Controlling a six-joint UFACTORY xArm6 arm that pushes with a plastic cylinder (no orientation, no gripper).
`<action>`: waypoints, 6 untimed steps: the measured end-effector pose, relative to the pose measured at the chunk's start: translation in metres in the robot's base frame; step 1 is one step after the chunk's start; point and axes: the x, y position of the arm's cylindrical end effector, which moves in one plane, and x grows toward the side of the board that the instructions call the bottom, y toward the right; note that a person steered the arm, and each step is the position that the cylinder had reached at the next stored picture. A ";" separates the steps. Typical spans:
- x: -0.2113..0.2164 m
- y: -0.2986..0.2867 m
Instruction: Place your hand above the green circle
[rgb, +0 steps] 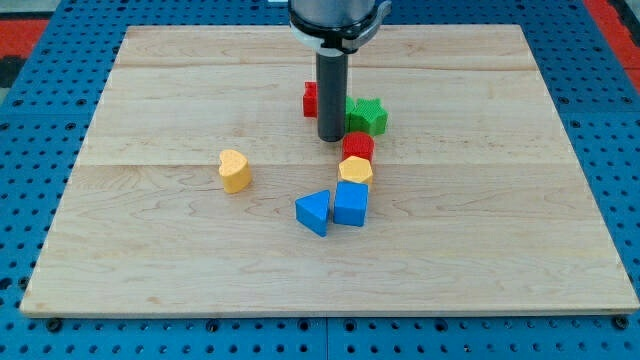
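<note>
My tip (331, 139) rests on the wooden board (160, 100) at the upper middle. A green block (368, 116), star-like in outline, sits just to the tip's right, close to the rod. A red block (311, 99) sits just behind the rod on its left, partly hidden by it. A red round block (358, 146) lies just below and right of the tip. I cannot make out a plain green circle; the rod may hide part of the green.
Below the red round block a yellow hexagon (355, 170) and a blue cube (351, 203) form a column. A blue triangle (314, 213) touches the cube's left. A yellow heart (234, 170) lies alone at the left.
</note>
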 end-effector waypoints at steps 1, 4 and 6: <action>-0.013 0.000; -0.017 -0.022; -0.075 -0.062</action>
